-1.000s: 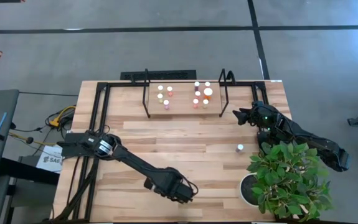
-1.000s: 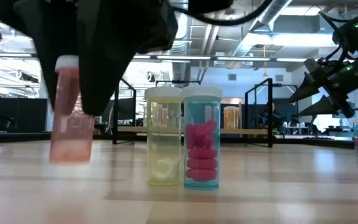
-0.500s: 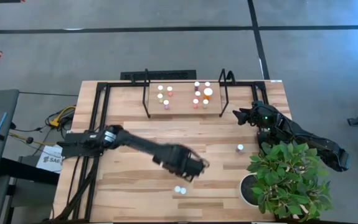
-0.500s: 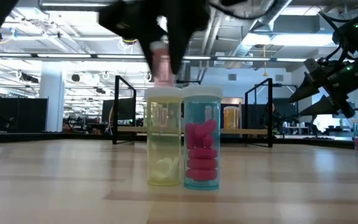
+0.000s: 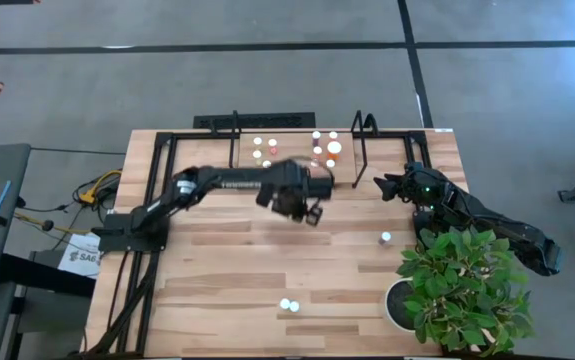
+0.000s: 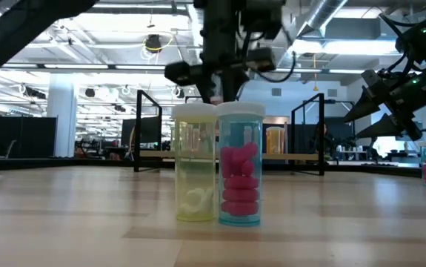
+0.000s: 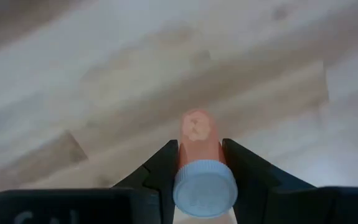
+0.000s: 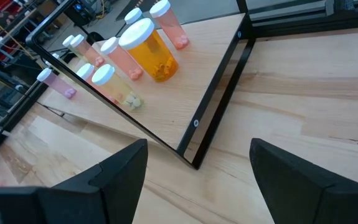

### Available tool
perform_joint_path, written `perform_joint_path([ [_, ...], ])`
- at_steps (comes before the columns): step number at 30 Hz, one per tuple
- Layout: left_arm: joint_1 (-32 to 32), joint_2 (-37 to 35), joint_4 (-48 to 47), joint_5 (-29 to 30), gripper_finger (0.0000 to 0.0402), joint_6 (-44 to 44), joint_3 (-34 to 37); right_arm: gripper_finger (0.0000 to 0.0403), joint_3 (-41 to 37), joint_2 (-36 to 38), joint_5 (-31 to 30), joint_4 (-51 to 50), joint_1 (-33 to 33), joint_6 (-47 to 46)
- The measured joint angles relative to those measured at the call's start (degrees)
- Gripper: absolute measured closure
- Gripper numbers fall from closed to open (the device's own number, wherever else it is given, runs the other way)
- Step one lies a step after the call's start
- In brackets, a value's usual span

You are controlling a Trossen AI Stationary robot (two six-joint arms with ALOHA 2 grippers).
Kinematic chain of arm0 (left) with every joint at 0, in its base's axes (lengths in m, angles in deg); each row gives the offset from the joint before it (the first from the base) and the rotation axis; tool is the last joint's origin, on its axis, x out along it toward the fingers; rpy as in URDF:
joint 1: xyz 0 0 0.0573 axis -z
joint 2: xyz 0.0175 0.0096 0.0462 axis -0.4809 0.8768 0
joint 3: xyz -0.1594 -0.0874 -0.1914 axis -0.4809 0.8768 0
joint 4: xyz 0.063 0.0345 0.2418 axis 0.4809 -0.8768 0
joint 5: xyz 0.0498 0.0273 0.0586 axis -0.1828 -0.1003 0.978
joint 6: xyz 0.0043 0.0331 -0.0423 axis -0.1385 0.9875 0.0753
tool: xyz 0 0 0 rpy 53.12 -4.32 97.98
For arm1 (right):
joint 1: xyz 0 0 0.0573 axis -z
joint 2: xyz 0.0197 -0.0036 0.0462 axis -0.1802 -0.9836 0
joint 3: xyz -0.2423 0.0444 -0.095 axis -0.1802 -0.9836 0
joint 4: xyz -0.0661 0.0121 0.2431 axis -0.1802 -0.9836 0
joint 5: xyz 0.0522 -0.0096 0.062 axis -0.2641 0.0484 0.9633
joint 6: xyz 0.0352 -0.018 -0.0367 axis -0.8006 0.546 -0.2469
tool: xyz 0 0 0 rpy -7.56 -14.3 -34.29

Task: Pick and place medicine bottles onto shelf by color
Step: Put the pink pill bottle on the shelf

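Up above the table, the left gripper (image 5: 312, 208) sits just in front of the shelf (image 5: 292, 178), near its middle. Its two dark fingers (image 7: 163, 168) squeeze a pink bottle (image 7: 201, 165) with a white cap, one finger on each side. The cap end is close to the wrist and the pink body sticks out past the fingertips, over the wood. More medicine bottles (image 5: 325, 150) stand on the shelf in two small bunches, and one of them is a bigger orange bottle (image 8: 150, 51) with a wide cap. The right gripper (image 5: 380, 183) waits beside the right end of the shelf, its fingers spread wide with nothing between them. A yellow bottle (image 6: 195, 163) and a blue bottle (image 6: 241, 165) with pink pills stand touching, far from the shelf at the near edge of the table. One small bottle (image 5: 385, 238) stands alone next to the green plant (image 5: 462, 285).
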Motion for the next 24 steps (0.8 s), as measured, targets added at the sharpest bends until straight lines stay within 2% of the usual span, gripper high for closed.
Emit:
perform_joint_path([
  [8, -8.91, 0.13, -0.45, -2.09, 0.0303, 5.77, -1.31, 0.0097, 0.00, 0.00, 0.00, -0.02, 0.00, 0.00],
  [11, -11.33, 0.15, -1.72, 0.02, 0.0303, 9.60, -3.25, 0.0097, 0.00, 0.00, 0.00, 0.00, -0.01, 0.00],
  [14, -13.79, 0.11, -2.47, 2.91, 0.0303, 14.56, -5.78, 0.0097, 0.00, -0.02, 0.00, 0.00, 0.00, 0.00],
  [24, -20.95, 1.00, -3.15, 4.15, 0.0303, 33.90, -5.95, 0.0097, 0.00, -0.02, 0.00, 0.00, -0.02, 0.00],
])
